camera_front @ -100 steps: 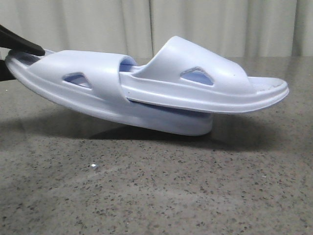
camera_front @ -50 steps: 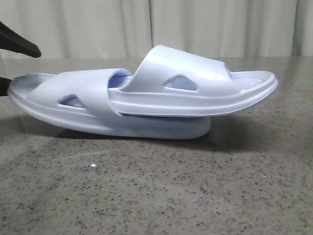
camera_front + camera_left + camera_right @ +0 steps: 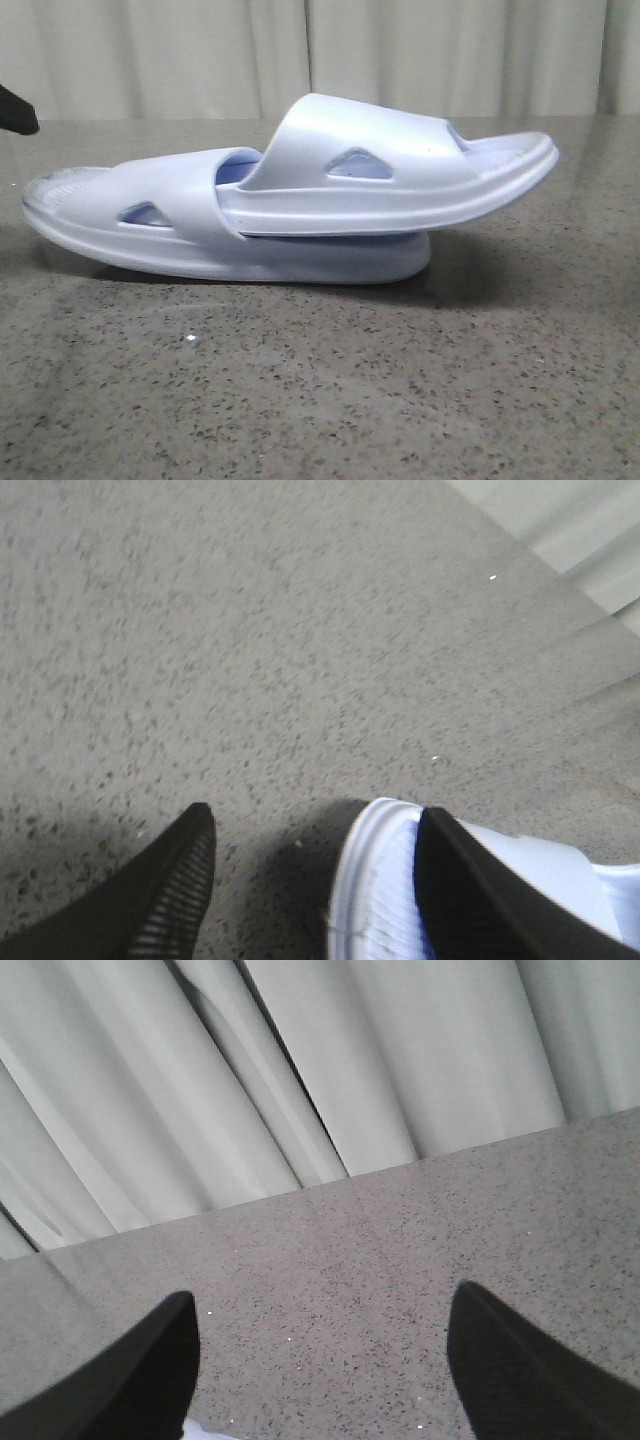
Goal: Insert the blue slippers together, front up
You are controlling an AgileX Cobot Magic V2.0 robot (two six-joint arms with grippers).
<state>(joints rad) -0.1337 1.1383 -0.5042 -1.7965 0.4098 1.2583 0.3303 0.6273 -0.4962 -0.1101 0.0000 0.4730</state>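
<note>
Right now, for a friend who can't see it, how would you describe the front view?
Two pale blue slippers lie nested on a speckled grey table, one pushed under the strap of the other, its end sticking out to the right. A dark tip of the left arm's fingers shows at the left edge, clear of them; pale curtains hang behind.

In the front view, the left gripper (image 3: 15,110) is cut off by the edge, only a dark tip showing. The lower slipper's (image 3: 130,215) footbed hides beneath the upper slipper (image 3: 400,185). The left wrist view is blurred.
</note>
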